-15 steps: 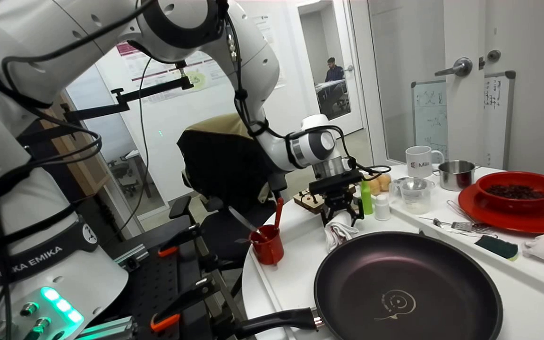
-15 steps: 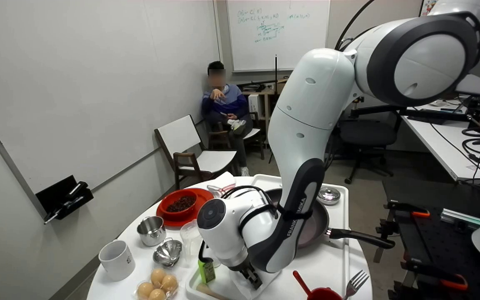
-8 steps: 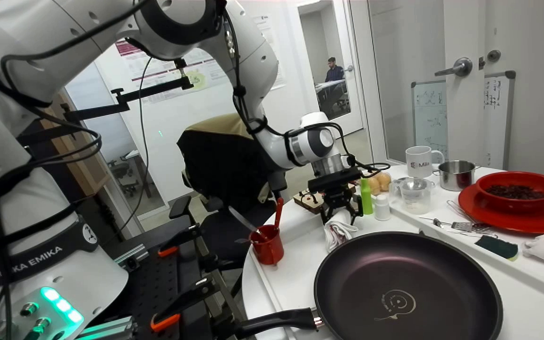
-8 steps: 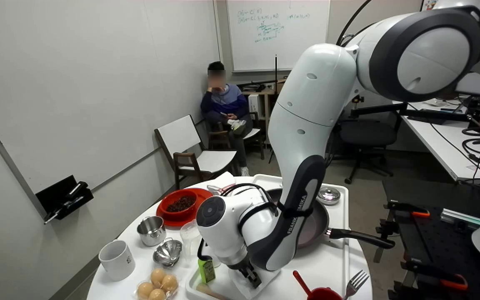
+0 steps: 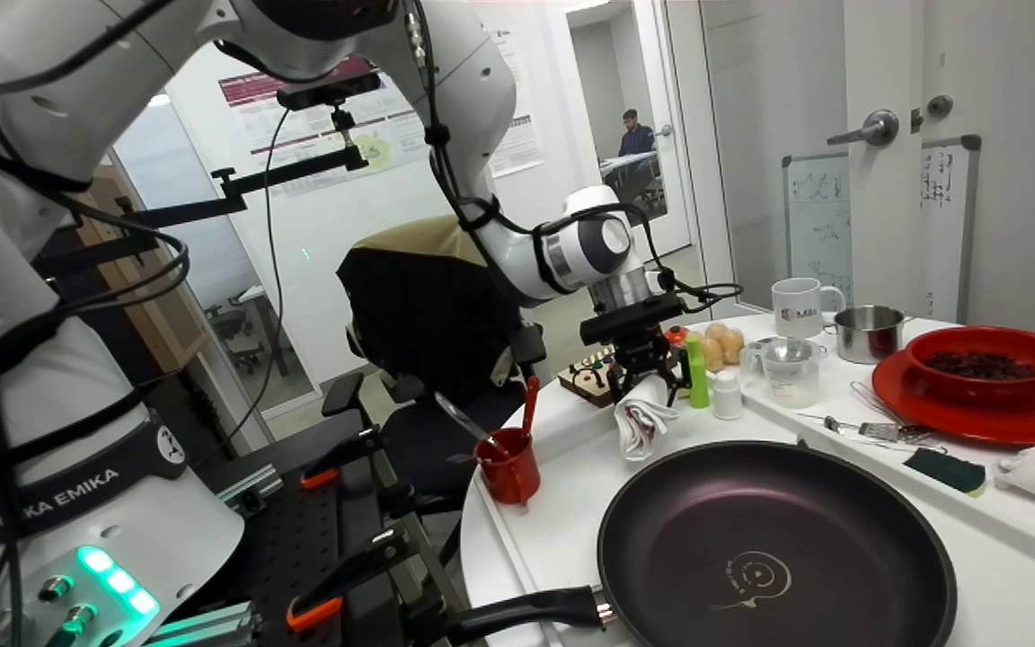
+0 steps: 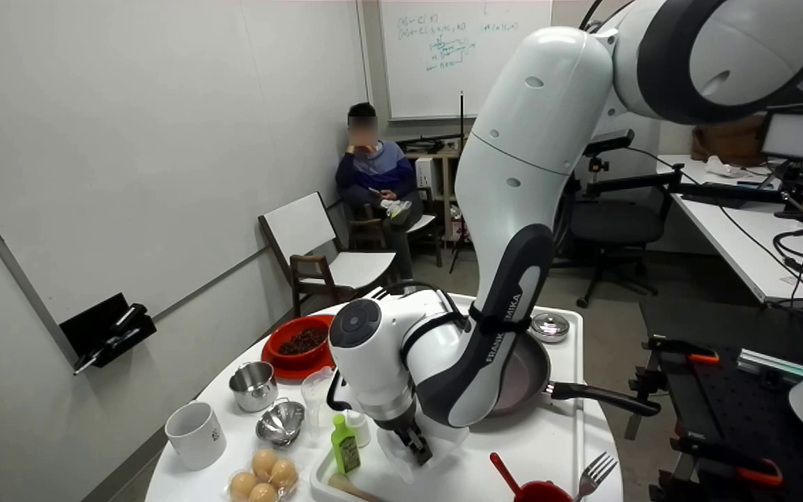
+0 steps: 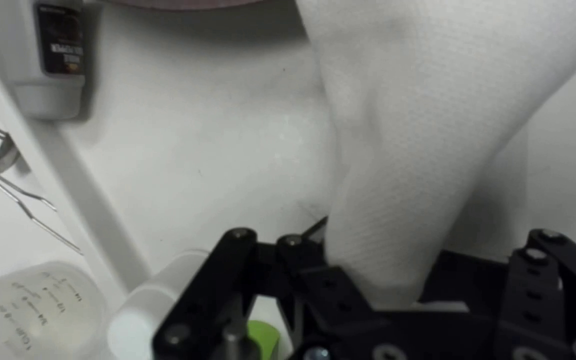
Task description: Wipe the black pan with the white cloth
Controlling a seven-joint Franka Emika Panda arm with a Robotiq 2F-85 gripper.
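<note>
The black pan [image 5: 778,521] lies on the white tray, its handle over the tray's edge. It also shows partly behind the arm in an exterior view [image 6: 525,376], and its edge [image 7: 188,4] is at the top of the wrist view. The white cloth [image 5: 643,427] hangs bunched from my gripper [image 5: 650,388], beside the pan and apart from it. In the wrist view the cloth [image 7: 418,135] runs up from between the fingers of my gripper [image 7: 383,250], which is closed on it. The fingertips are partly hidden by the cloth.
A green bottle [image 6: 345,446] and a white shaker [image 5: 727,395] stand close beside the gripper. A red mug [image 5: 510,467] with utensils stands near the tray's edge. A measuring cup [image 5: 791,373] and a red bowl [image 5: 989,364] are beyond the tray rim [image 6: 579,446].
My gripper and arm have risen slightly. The cloth has moved up with the gripper, and its lower end is higher than before. The pan has not moved.
</note>
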